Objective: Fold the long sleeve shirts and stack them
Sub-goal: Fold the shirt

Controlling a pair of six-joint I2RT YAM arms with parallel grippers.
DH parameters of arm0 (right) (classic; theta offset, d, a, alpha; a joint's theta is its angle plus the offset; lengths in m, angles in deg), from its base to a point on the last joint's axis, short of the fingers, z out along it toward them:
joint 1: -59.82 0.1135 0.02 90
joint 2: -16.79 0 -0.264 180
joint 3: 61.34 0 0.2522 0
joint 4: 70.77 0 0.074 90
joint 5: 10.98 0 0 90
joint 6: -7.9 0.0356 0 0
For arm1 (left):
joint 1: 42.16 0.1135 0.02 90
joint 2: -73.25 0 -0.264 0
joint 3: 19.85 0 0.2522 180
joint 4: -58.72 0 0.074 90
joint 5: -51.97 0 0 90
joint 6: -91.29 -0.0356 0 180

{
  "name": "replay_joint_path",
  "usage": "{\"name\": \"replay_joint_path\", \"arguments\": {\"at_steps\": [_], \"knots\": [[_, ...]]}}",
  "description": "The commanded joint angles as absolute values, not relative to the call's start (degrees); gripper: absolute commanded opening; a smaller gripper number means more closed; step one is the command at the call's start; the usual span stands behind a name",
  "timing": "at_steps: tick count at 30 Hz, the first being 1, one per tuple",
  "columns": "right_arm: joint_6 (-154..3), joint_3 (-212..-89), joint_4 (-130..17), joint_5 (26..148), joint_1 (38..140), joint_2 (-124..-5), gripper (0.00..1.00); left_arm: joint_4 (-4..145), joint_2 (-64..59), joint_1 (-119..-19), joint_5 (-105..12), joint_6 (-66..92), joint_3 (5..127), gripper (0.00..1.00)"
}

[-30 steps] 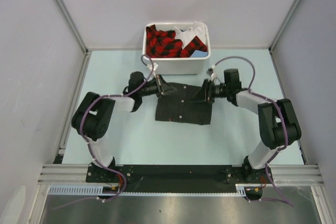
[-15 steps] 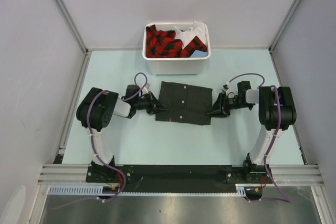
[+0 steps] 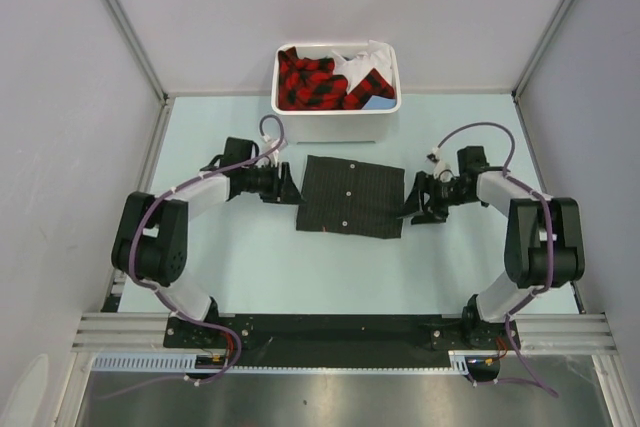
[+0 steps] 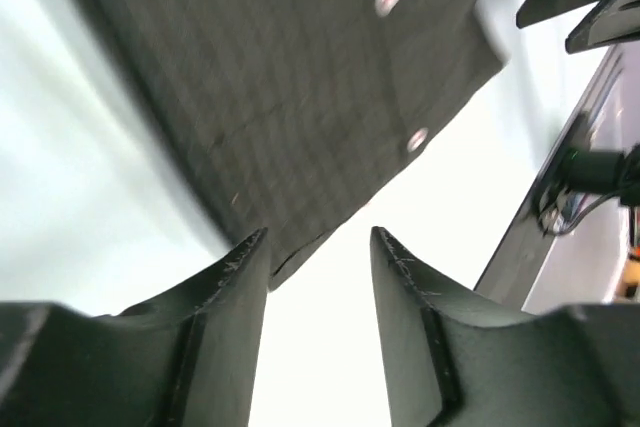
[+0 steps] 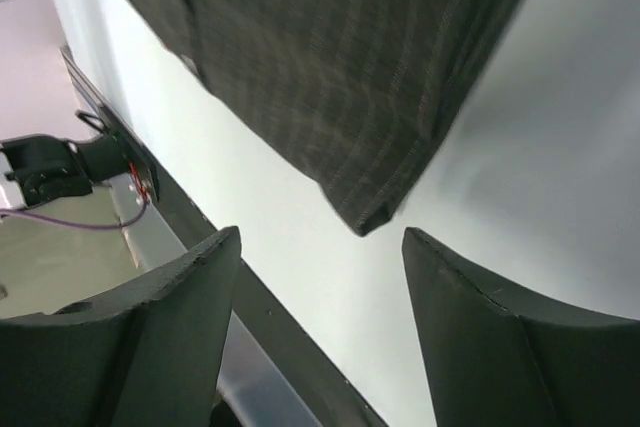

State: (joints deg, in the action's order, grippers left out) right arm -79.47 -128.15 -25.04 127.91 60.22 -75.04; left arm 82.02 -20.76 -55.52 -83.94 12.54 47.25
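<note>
A dark pinstriped long sleeve shirt (image 3: 350,196) lies folded into a flat rectangle at the middle of the table, with small white buttons showing. My left gripper (image 3: 291,189) sits just off its left edge, open and empty; in the left wrist view the shirt (image 4: 280,97) fills the upper part and its corner lies just beyond the left gripper (image 4: 318,237). My right gripper (image 3: 411,209) sits just off the shirt's right edge, open and empty. In the right wrist view the shirt's folded corner (image 5: 375,217) lies ahead of the right gripper (image 5: 320,235).
A white bin (image 3: 336,123) stands behind the shirt, holding red and black plaid cloth (image 3: 312,81) and something white. Metal frame posts and walls bound the pale table on the left, right and back. The black base rail (image 3: 330,329) runs along the near edge.
Both grippers came down from above the shirt, opened and drew outward off its left and right edges. The shirt still lies flat.
</note>
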Motion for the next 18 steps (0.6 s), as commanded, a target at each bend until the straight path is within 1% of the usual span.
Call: {"name": "replay_joint_path", "arguments": {"at_steps": [1,3,5,6,8,9,11,12,13,14,15,16,18], "knots": [[-76.66,-124.50,-29.93,126.22,62.72,-80.14,0.72,91.02,-23.95,-55.61,-82.86,6.57,47.61,0.54],[-76.30,-123.62,-32.73,126.13,63.51,-81.29,0.69,91.11,-25.09,-55.69,-83.29,6.48,47.70,0.56],[-76.04,-123.79,-33.63,126.66,64.39,-83.13,0.64,91.55,-26.85,-56.13,-83.73,5.34,48.40,0.56],[-76.12,-124.05,-34.15,127.10,64.56,-83.49,0.59,91.81,-27.29,-56.48,-83.82,4.90,48.66,0.56],[-76.56,-124.14,-34.24,126.93,65.18,-84.54,0.52,92.60,-29.48,-57.27,-84.35,3.15,49.28,0.53],[-76.56,-124.05,-34.24,126.75,65.18,-84.89,0.45,93.56,-30.01,-57.54,-84.44,2.71,49.63,0.52],[-77.87,-124.05,-33.28,126.23,65.01,-86.03,0.36,93.75,-31.07,-58.06,-84.96,2.00,49.37,0.42],[-78.84,-124.31,-31.80,125.87,64.74,-86.30,0.30,93.49,-31.16,-58.24,-85.14,2.00,49.11,0.36],[-79.81,-124.92,-30.74,125.35,64.57,-86.56,0.26,93.31,-31.16,-58.77,-85.49,1.82,48.15,0.21],[-80.86,-125.28,-29.60,124.39,63.78,-86.83,0.22,93.39,-31.16,-59.29,-85.93,1.73,47.70,0.13],[-81.91,-125.89,-26.71,123.85,63.25,-87.00,0.13,93.57,-30.90,-59.82,-86.54,1.73,47.09,0.06],[-81.92,-126.85,-26.25,123.33,62.20,-87.01,0.07,93.57,-30.46,-61.65,-87.42,1.82,45.52,0.00],[-85.24,-129.31,-22.06,122.71,60.26,-87.96,0.00,93.75,-27.93,-64.47,-88.13,1.38,43.58,0.00]]}}
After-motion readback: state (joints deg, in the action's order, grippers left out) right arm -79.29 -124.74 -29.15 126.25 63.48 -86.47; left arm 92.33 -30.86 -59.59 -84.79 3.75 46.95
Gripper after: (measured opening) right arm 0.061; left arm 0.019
